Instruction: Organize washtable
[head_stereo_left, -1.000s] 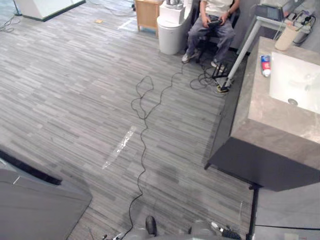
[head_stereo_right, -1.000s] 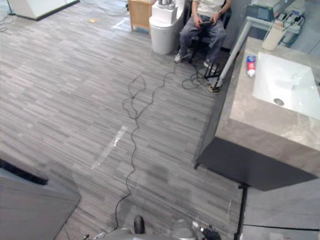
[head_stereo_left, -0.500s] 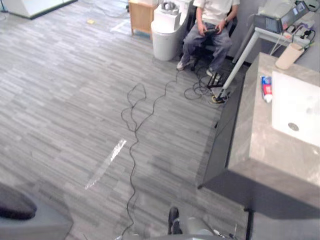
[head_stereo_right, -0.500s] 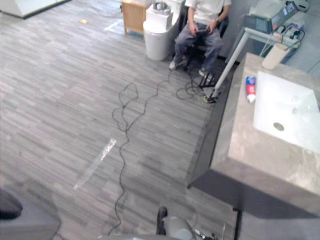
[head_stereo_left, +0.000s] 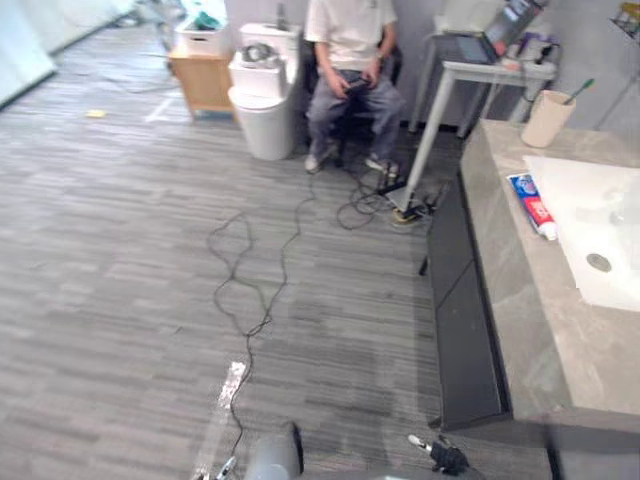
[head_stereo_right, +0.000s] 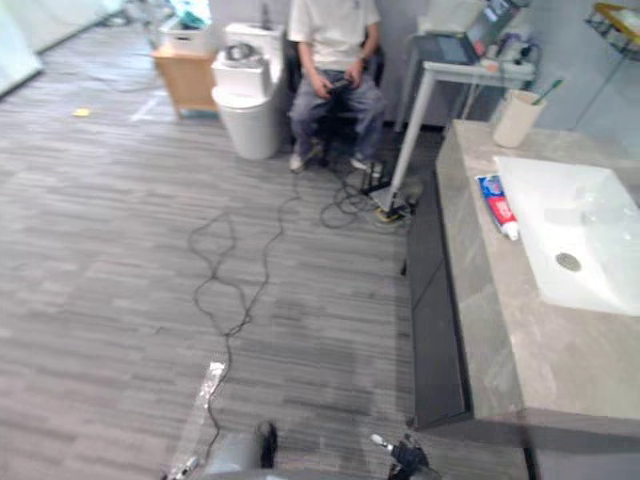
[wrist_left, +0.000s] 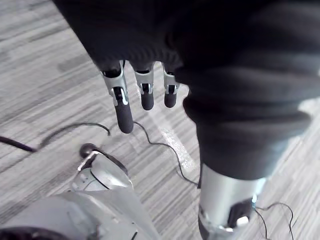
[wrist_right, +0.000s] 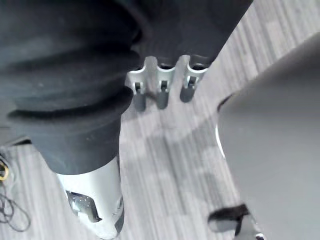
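Toothpaste tube (head_stereo_left: 533, 205) flat on marbled grey counter (head_stereo_left: 503, 285) by white basin (head_stereo_left: 590, 215); left robot hand (wrist_left: 124, 107), right robot hand (wrist_right: 162, 91) straight-fingered, empty

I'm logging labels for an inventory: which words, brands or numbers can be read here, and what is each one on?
Toothpaste tube on the washtable: red and blue print, too small to read.
Laptop on the desk behind: too blurred to read.
No text here is legible.

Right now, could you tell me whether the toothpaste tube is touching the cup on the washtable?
Apart. The left eye view shows a strip of bare grey counter between the toothpaste tube and the cup, which stands further back.
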